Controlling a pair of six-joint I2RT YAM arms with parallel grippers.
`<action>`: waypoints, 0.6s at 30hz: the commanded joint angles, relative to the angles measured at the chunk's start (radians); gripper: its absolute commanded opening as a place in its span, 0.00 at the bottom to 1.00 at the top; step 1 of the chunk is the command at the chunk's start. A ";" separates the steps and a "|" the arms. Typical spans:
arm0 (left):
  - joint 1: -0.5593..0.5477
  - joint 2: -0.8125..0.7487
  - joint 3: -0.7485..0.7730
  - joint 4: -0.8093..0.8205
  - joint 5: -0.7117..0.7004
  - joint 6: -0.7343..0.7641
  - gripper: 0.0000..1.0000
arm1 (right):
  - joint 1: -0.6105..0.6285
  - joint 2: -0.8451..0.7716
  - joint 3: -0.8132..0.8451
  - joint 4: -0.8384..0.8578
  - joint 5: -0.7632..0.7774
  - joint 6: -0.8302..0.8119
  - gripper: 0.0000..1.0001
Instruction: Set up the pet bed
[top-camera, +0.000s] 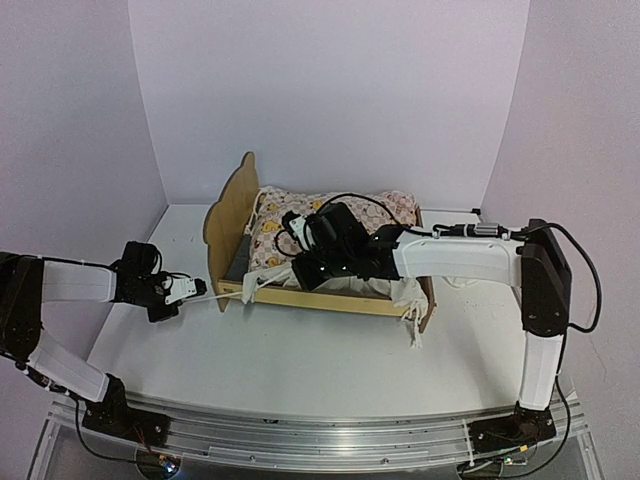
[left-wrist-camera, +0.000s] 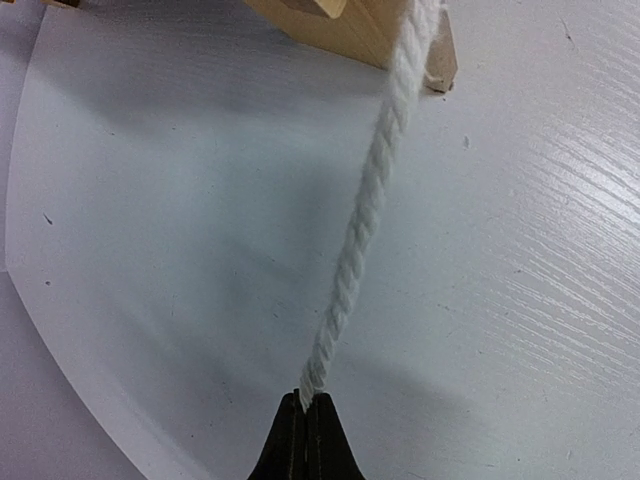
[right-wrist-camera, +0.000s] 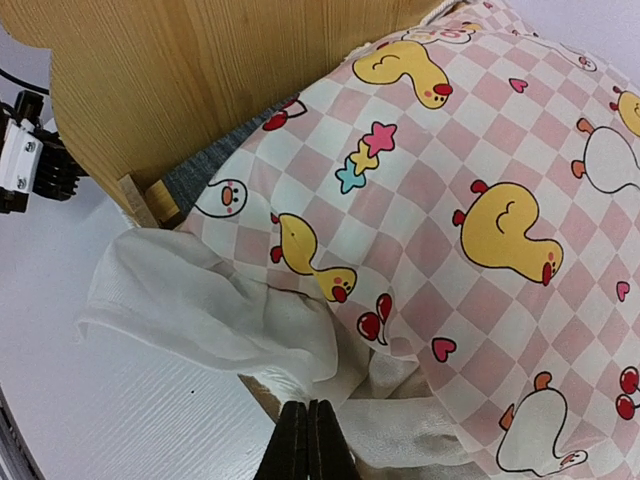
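The pet bed (top-camera: 231, 212) stands mid-table, its light-wood eared headboard (right-wrist-camera: 200, 80) at the left end. A pink checked duck quilt (top-camera: 392, 208) lies over it and covers most of the grey base (right-wrist-camera: 205, 165). My left gripper (top-camera: 176, 302) is left of the bed's front corner, shut (left-wrist-camera: 307, 402) on the end of a white twisted cord (left-wrist-camera: 370, 200). The cord runs taut up to the wooden frame (left-wrist-camera: 350, 25). Over the bed's front rail, my right gripper (top-camera: 299, 278) is shut (right-wrist-camera: 308, 408) on the quilt's cream ruffle (right-wrist-camera: 200, 300).
Cream ties and ruffle (top-camera: 412, 322) hang over the bed's front right corner. Black cables (top-camera: 360, 200) loop above the right arm. White walls close the back and both sides. A metal rail (top-camera: 320, 432) runs along the table's near edge.
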 joint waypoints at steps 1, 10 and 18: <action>0.023 0.014 -0.022 0.026 -0.039 0.043 0.00 | -0.032 -0.036 0.041 -0.027 0.001 0.017 0.00; 0.024 0.010 0.006 -0.116 0.106 0.089 0.14 | 0.083 0.009 0.022 0.020 -0.324 0.049 0.07; 0.024 -0.038 0.084 -0.257 0.205 -0.045 0.46 | 0.173 -0.050 -0.010 -0.110 -0.469 0.011 0.54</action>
